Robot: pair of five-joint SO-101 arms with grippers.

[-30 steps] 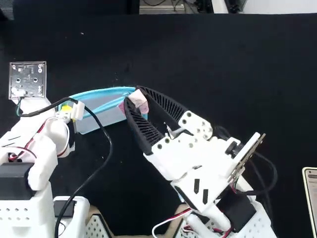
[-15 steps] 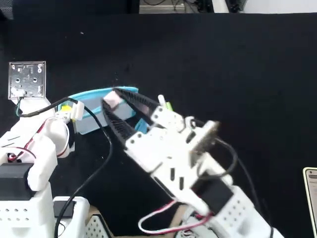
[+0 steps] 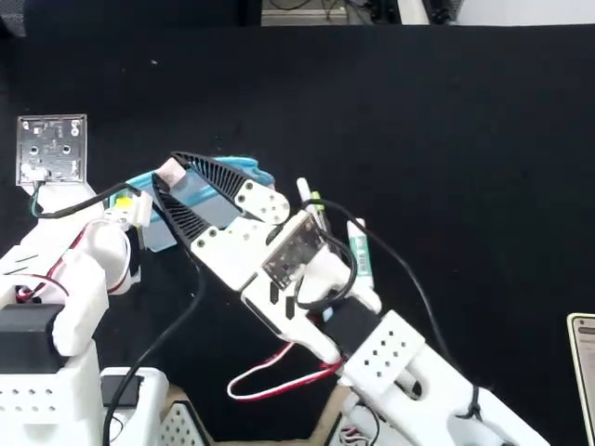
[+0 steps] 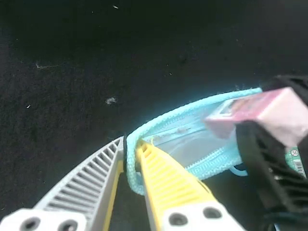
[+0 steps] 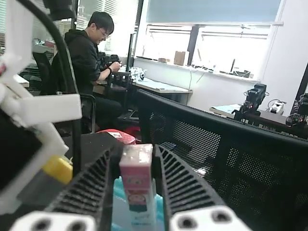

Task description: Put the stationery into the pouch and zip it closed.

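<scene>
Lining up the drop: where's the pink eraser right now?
The pink eraser is pinched in the right gripper at the blue pouch mouth, high view's left.

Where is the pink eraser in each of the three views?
High view: pink eraser in the right gripper, over the blue pouch.
Left wrist view: eraser held beside the pouch's open mouth.
Right wrist view: eraser clamped upright.
Shared landmark: the right gripper's black fingers.

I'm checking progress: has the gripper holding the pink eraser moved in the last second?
Yes. The right gripper, shut on the pink eraser, has moved along the blue pouch toward the metal plate.
</scene>
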